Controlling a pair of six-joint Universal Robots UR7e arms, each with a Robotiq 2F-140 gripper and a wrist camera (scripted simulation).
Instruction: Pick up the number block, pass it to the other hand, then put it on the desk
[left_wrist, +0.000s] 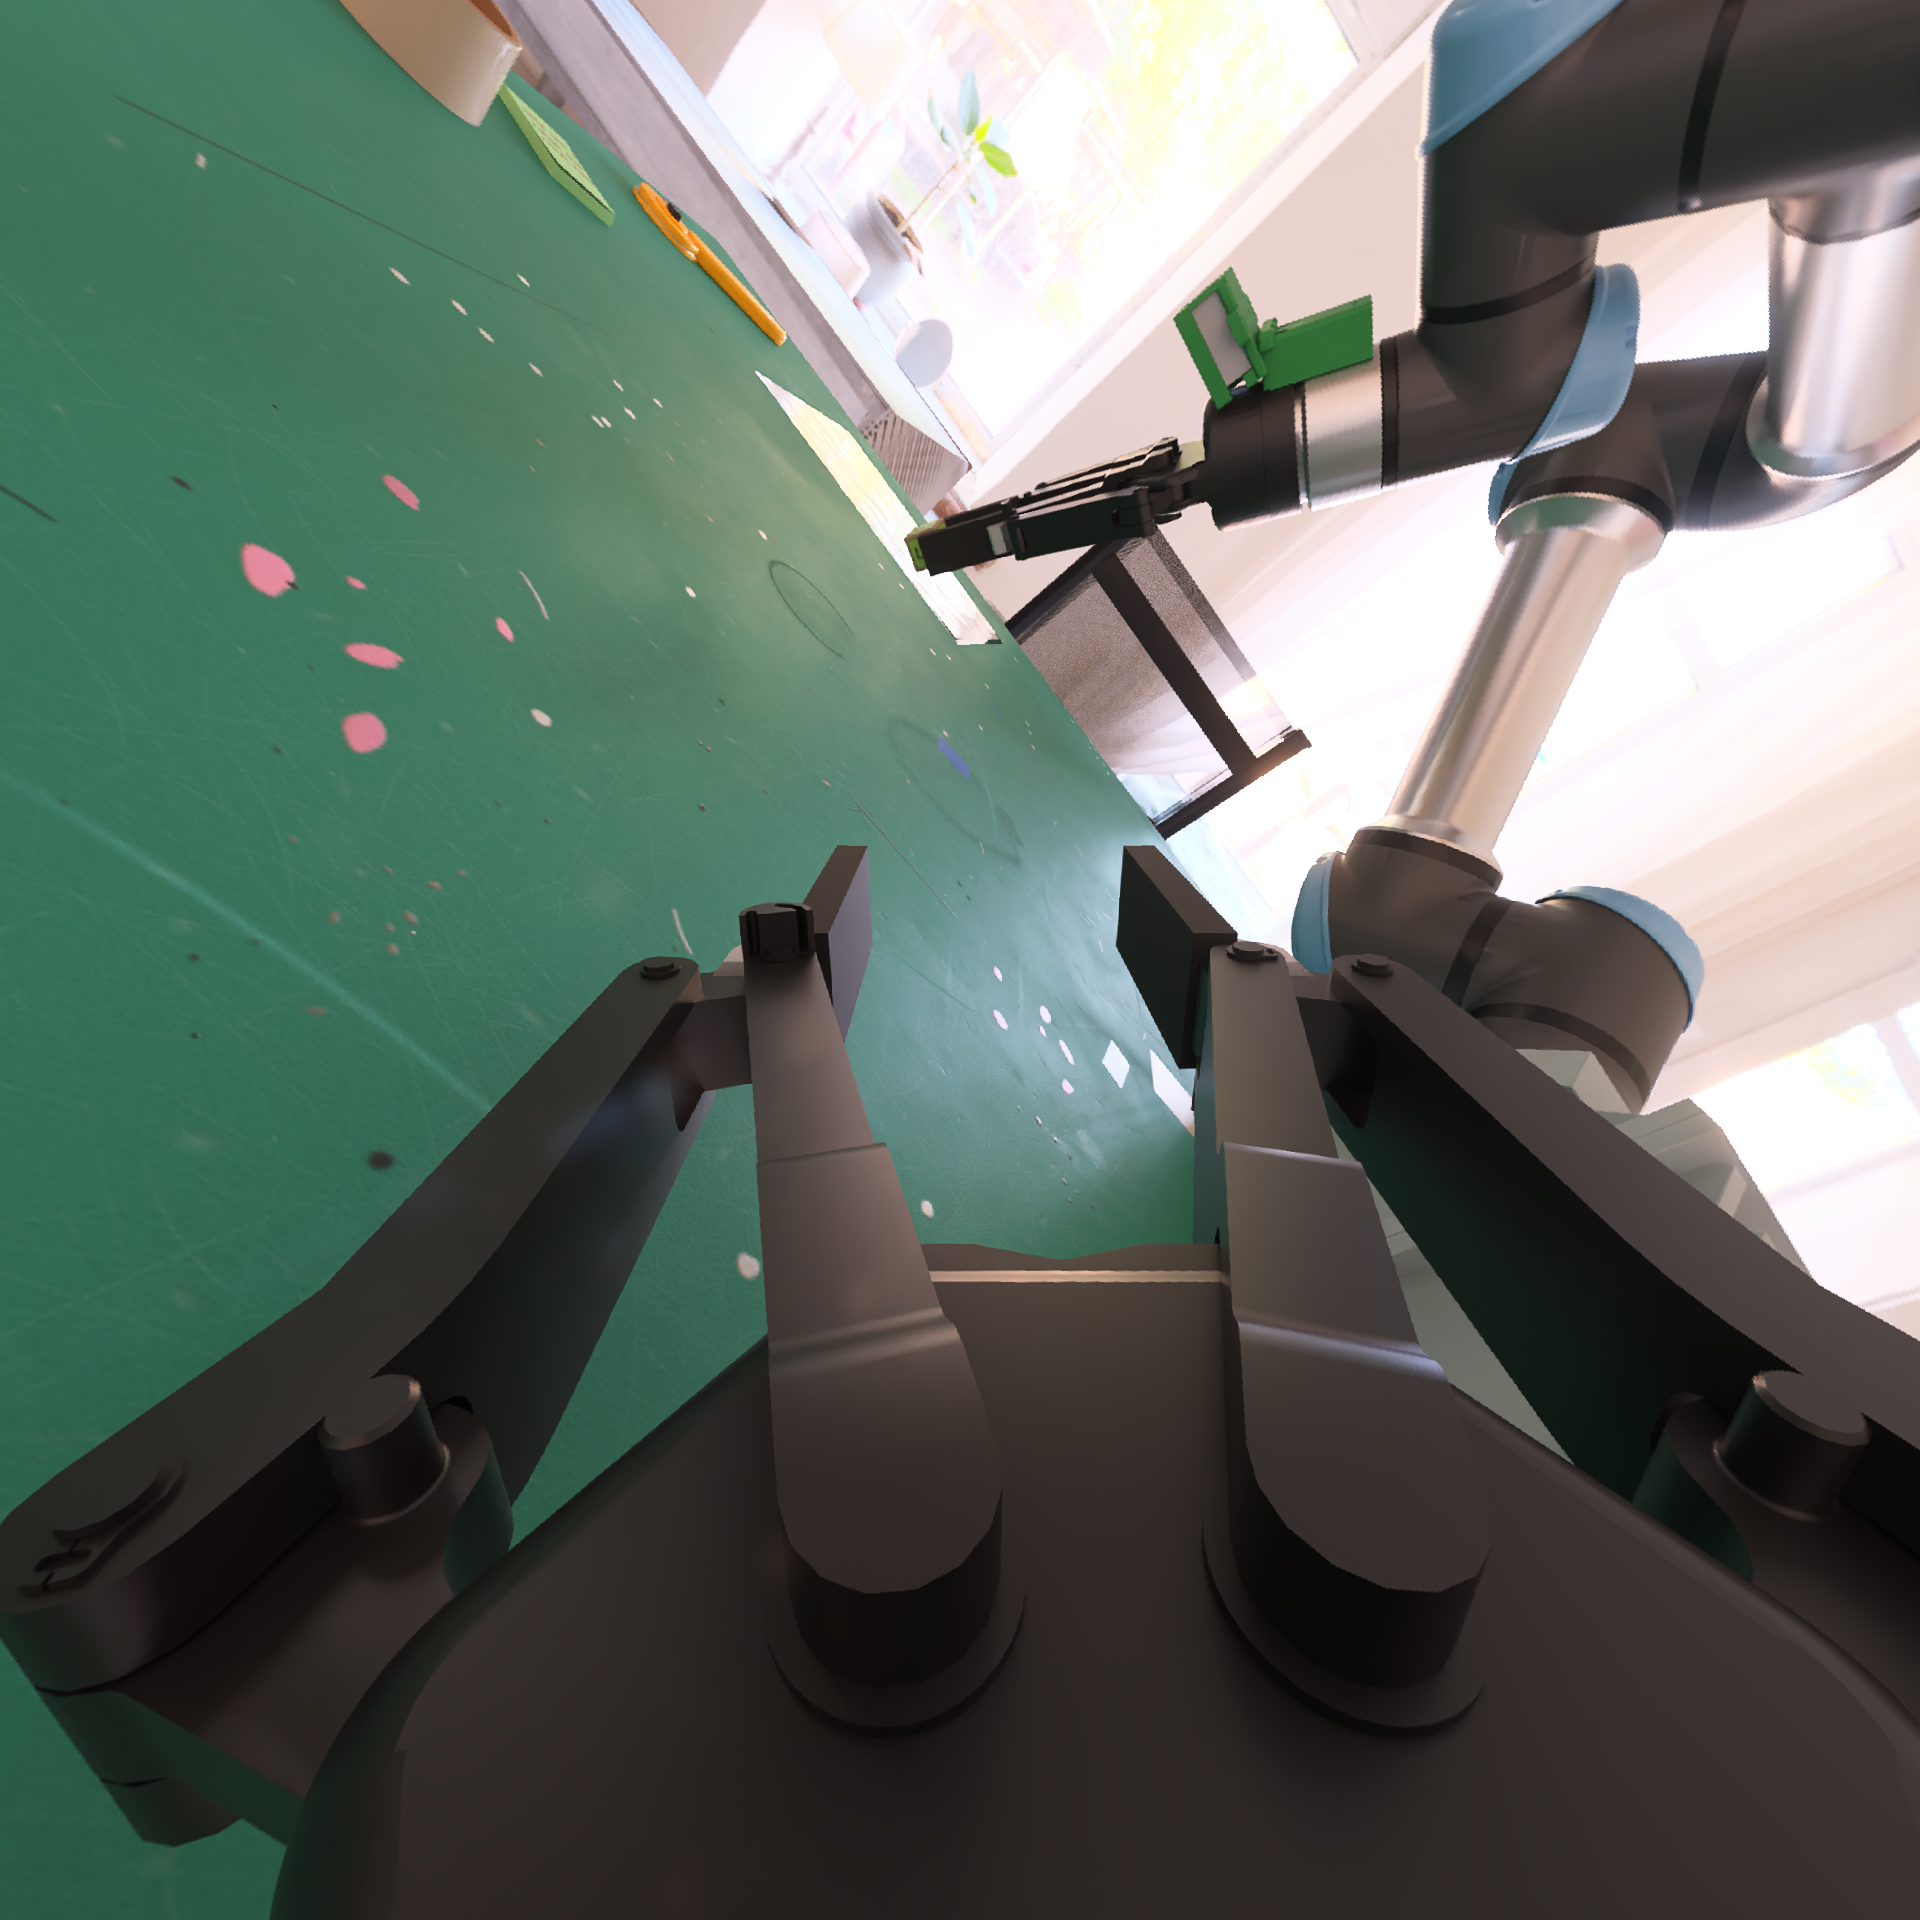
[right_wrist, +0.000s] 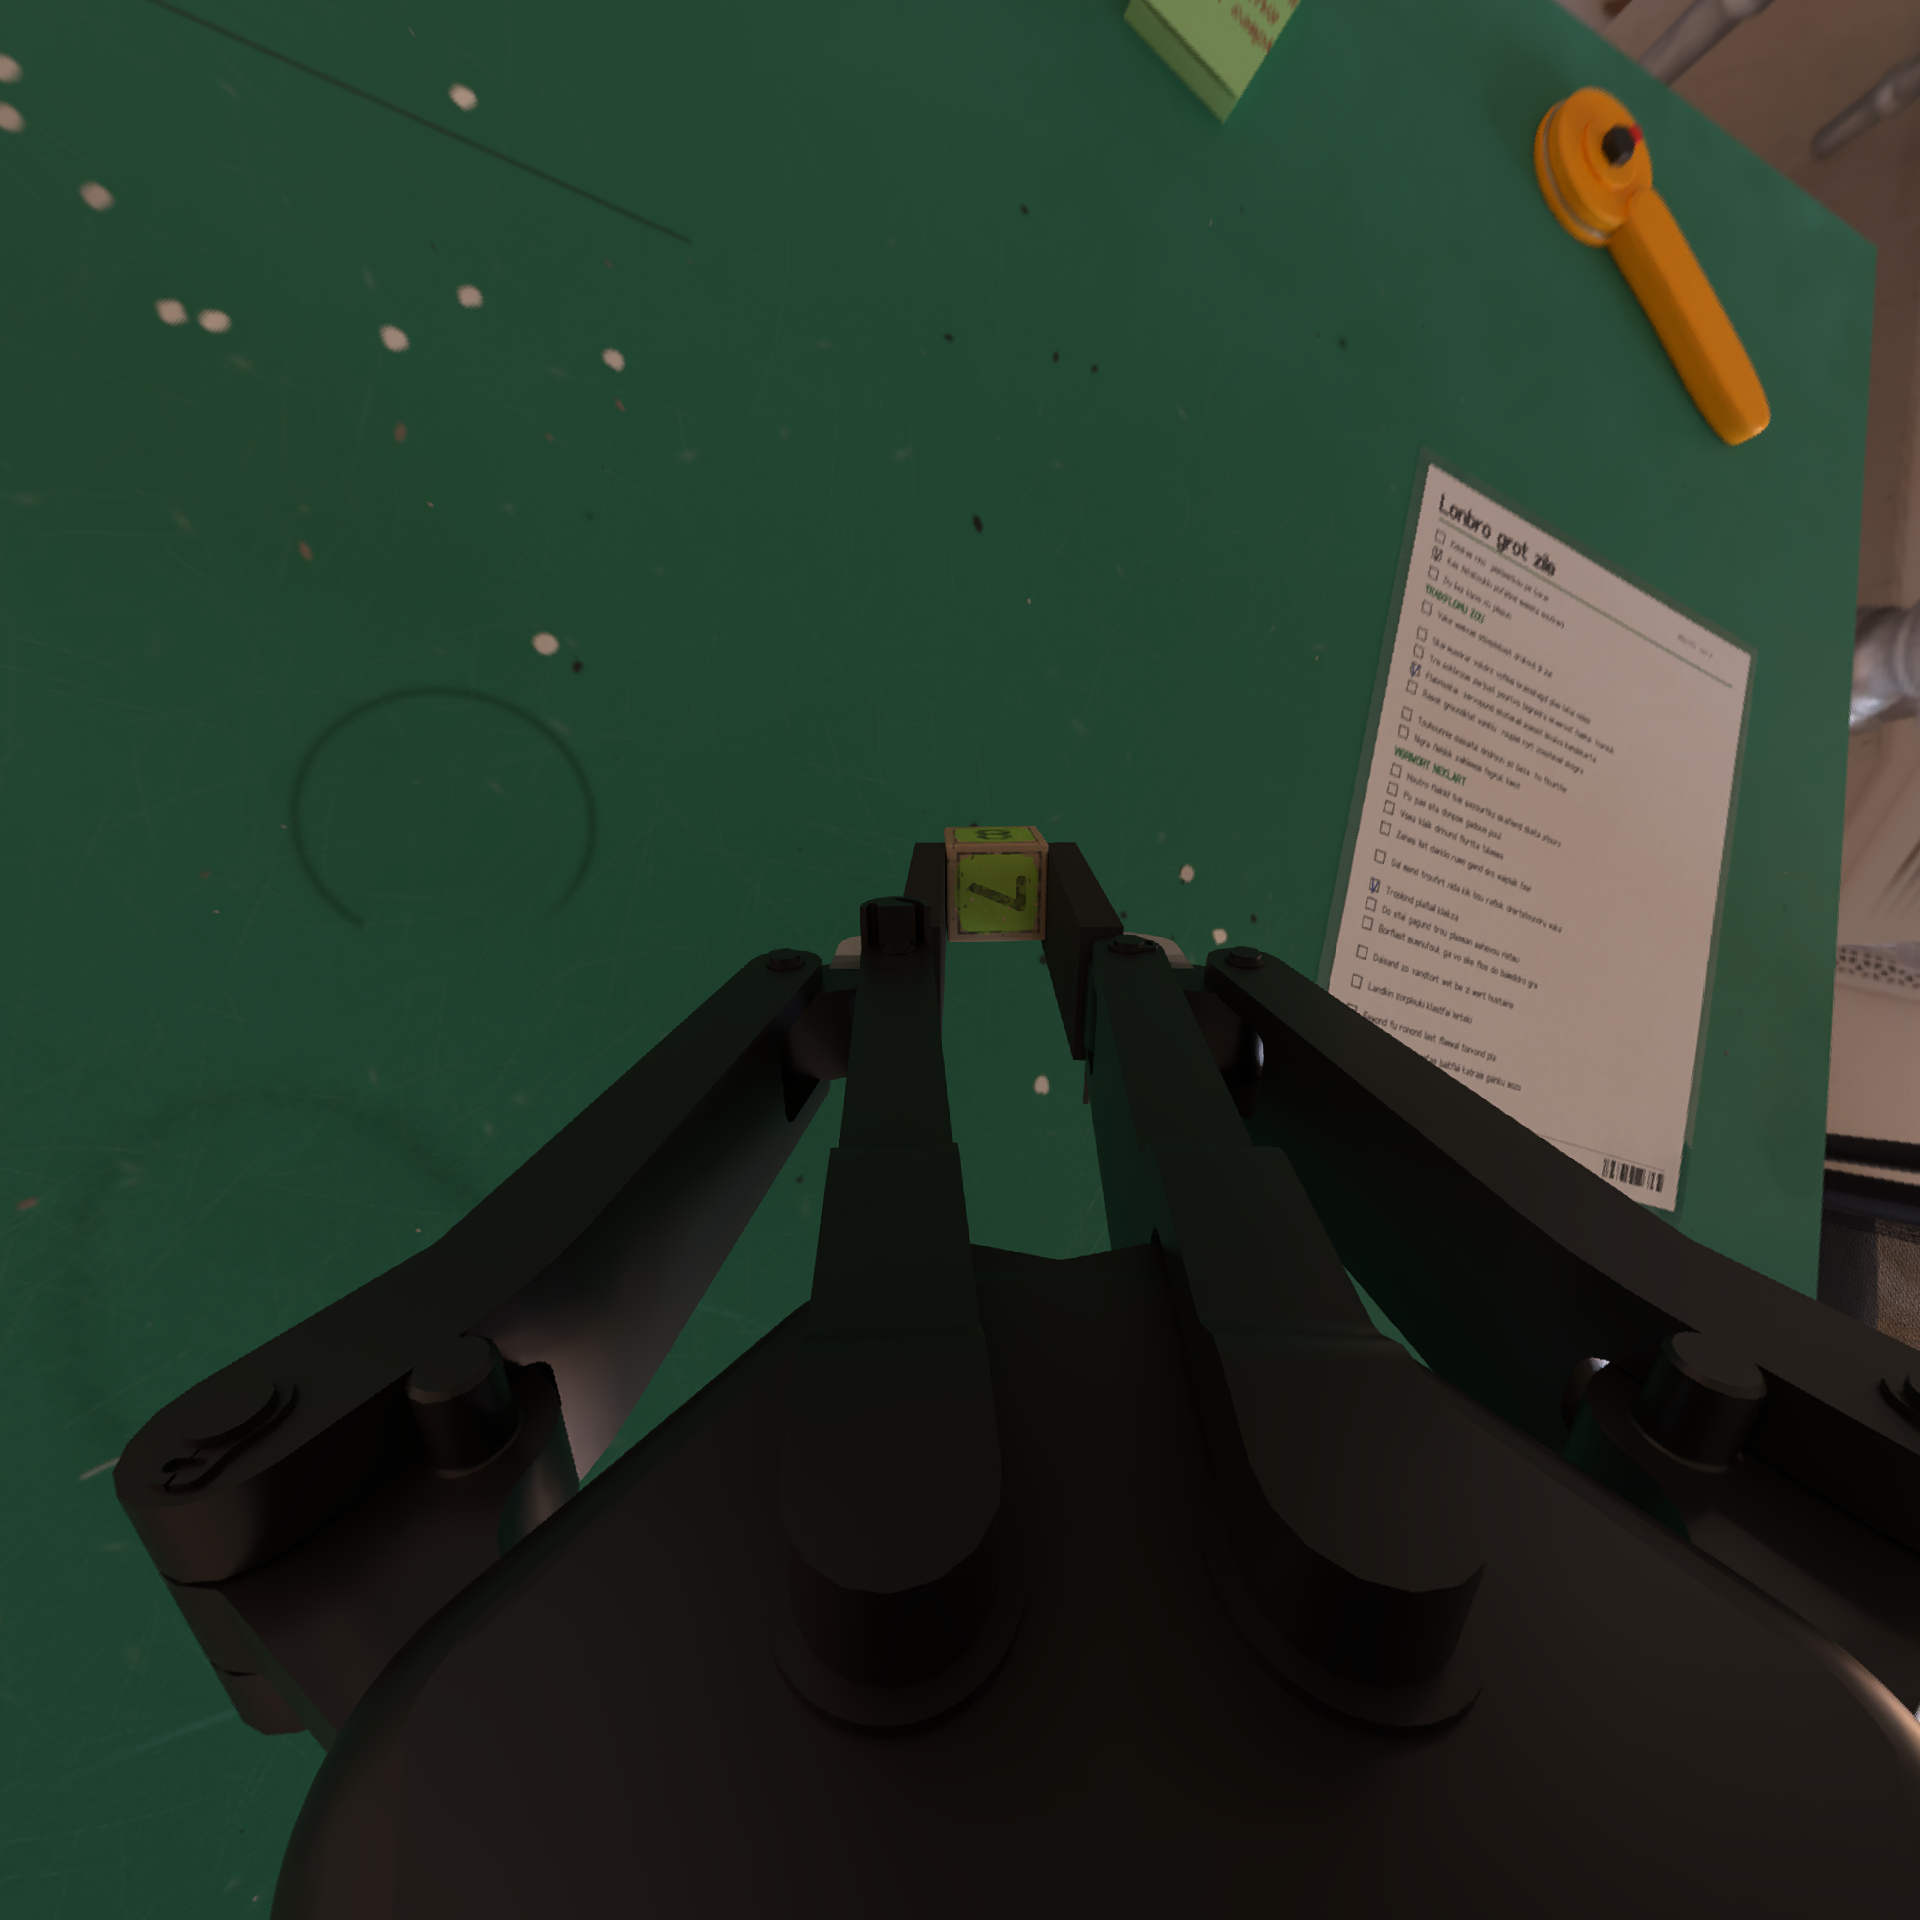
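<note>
The number block is a small lime-green cube with pale wooden edges. My right gripper is shut on it and holds it at the fingertips above the green desk mat. In the left wrist view the right gripper shows farther off, held over the mat's far edge, with a sliver of the block at its tip. My left gripper is open and empty, low over the green mat, its pads apart.
An orange rotary cutter lies at the mat's far right; it also shows in the left wrist view. A printed checklist sheet lies right of the block. A green sticky-note pad and a tape roll sit at the far edge.
</note>
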